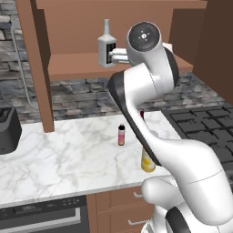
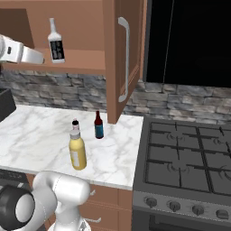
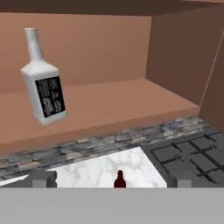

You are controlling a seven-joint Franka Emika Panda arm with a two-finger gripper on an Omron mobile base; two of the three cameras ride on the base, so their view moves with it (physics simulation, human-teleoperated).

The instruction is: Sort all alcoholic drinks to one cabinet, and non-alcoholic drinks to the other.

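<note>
the whitish bottle (image 3: 43,85) stands on the cabinet shelf (image 3: 109,105) at ten o'clock of your spread, empty gripper (image 3: 109,179); likely rigid, slick glass, so you'd best grip its square body.

In the left base view the arm (image 1: 150,82) hides most of the yellow bottle (image 1: 148,164); only its lower part shows on the surface (image 1: 68,154). The brown bottle (image 1: 142,113) is almost fully covered there, with just a bit of red cap visible. The arm also covers the fingers near the white bottle (image 1: 106,48). In the hand view only the top of the brown bottle shows. The labels are too small to read. The black appliance (image 1: 8,129) is cut by the left edge.
</note>
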